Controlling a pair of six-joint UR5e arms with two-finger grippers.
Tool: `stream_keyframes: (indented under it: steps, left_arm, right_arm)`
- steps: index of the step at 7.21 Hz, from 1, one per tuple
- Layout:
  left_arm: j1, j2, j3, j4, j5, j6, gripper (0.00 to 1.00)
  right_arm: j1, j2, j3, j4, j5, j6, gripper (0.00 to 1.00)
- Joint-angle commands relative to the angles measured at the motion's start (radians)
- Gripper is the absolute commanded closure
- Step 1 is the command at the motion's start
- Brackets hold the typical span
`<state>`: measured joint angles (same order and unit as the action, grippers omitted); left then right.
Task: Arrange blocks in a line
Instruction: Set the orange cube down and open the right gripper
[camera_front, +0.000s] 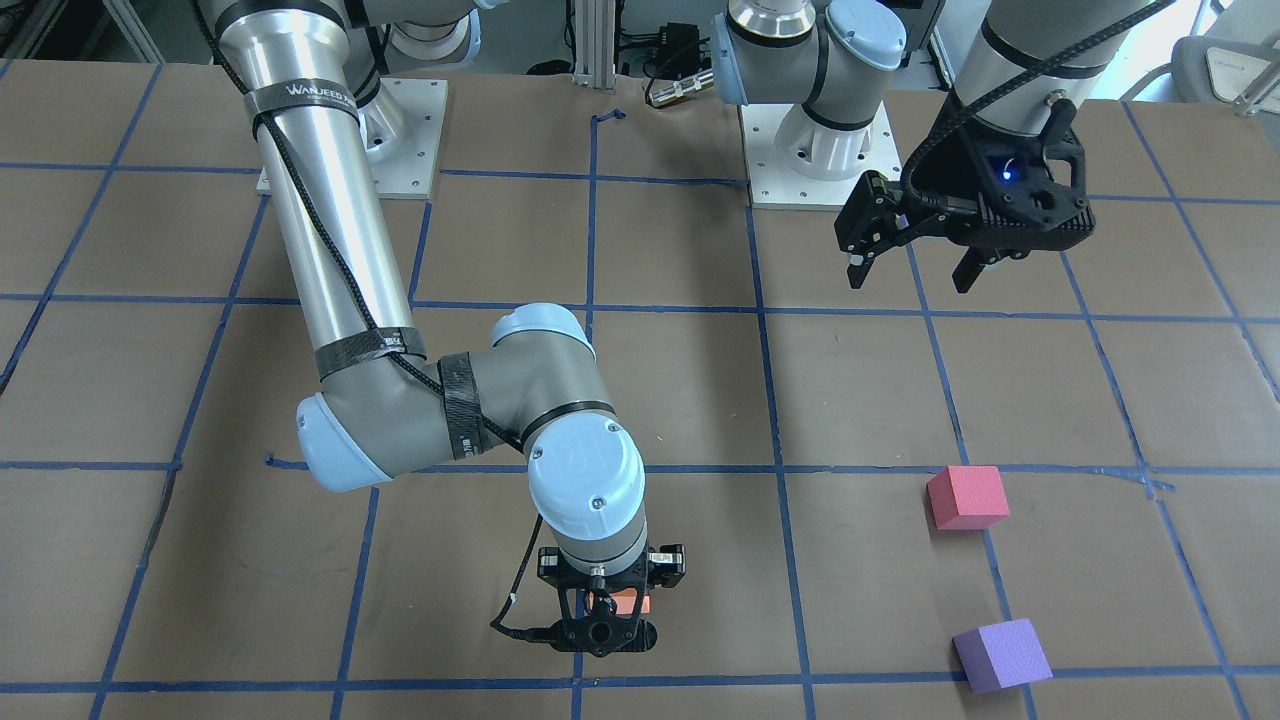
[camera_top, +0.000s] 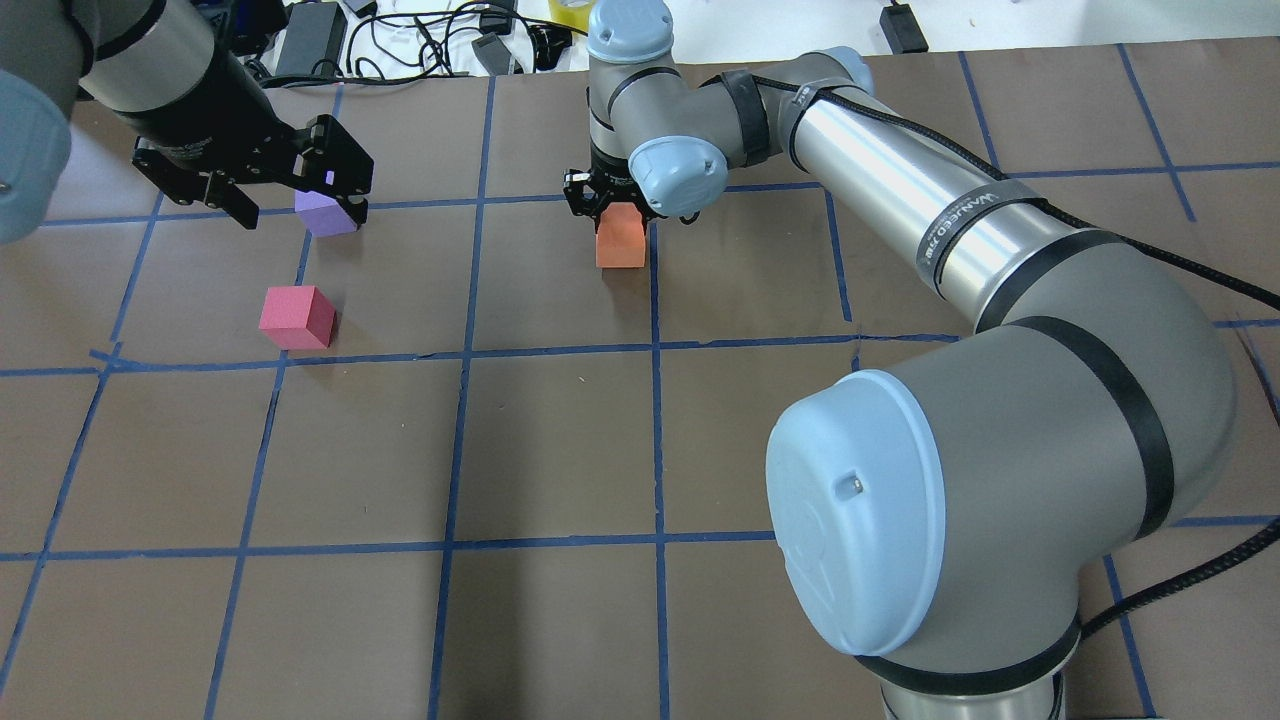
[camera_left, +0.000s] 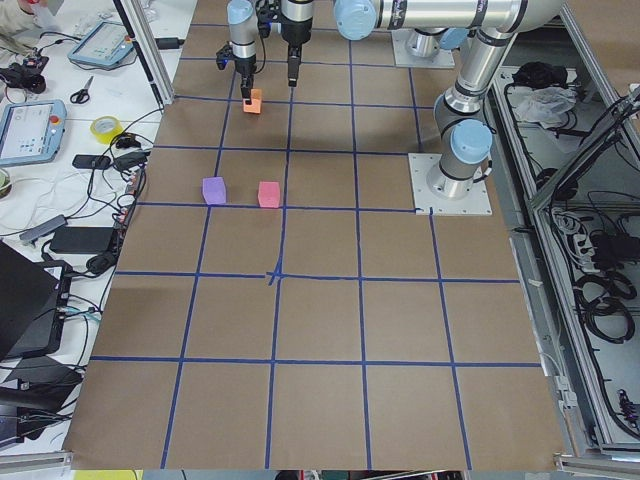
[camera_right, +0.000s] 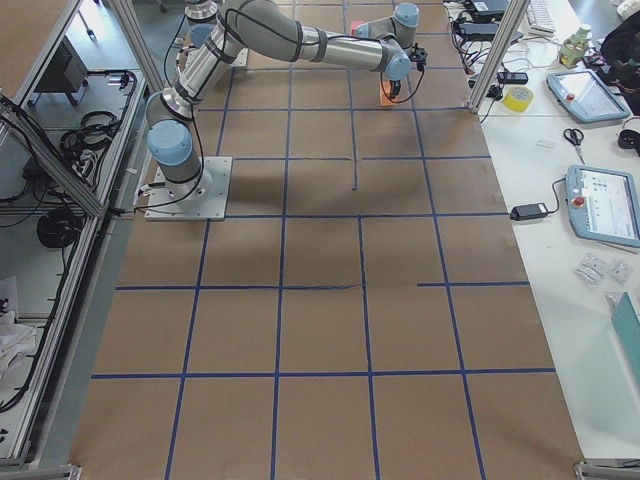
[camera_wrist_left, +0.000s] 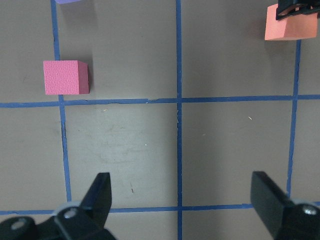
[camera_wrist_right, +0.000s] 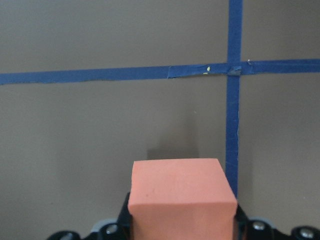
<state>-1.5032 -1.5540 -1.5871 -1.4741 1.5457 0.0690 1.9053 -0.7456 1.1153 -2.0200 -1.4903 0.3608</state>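
Observation:
The orange block (camera_top: 620, 242) sits between the fingers of my right gripper (camera_top: 612, 205), which is shut on it low over the table beside a blue tape line. It fills the bottom of the right wrist view (camera_wrist_right: 182, 197). I cannot tell whether it touches the table. The pinkish-red block (camera_top: 296, 317) and the purple block (camera_top: 322, 213) lie apart on the table's left half. My left gripper (camera_top: 290, 195) is open and empty, held high above the table. In the left wrist view its fingers (camera_wrist_left: 100, 192) are spread wide, with the pinkish-red block (camera_wrist_left: 65, 76) ahead.
The table (camera_top: 560, 450) is brown paper with a blue tape grid. Cables and power bricks (camera_top: 400, 40) lie beyond its far edge. My right arm's elbow (camera_top: 1000, 480) looms over the near right. Both arm bases (camera_front: 810, 150) stand at the robot's side.

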Motion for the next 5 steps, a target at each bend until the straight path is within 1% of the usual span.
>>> stream_keyframes:
  steps: [1,3,5]
  left_arm:
    - [0.0,0.0,-0.001,0.0,-0.001,0.0,0.0]
    - [0.0,0.002,-0.01,0.002,-0.001,0.0,0.0]
    - [0.0,0.002,-0.01,0.002,-0.001,0.0,0.0]
  right_arm:
    - [0.0,0.003,0.004,0.001,-0.007,0.001,0.53]
    - [0.0,0.006,0.006,0.001,-0.007,0.0,0.53]
    - [0.0,0.006,0.008,0.001,-0.01,0.0,0.1]
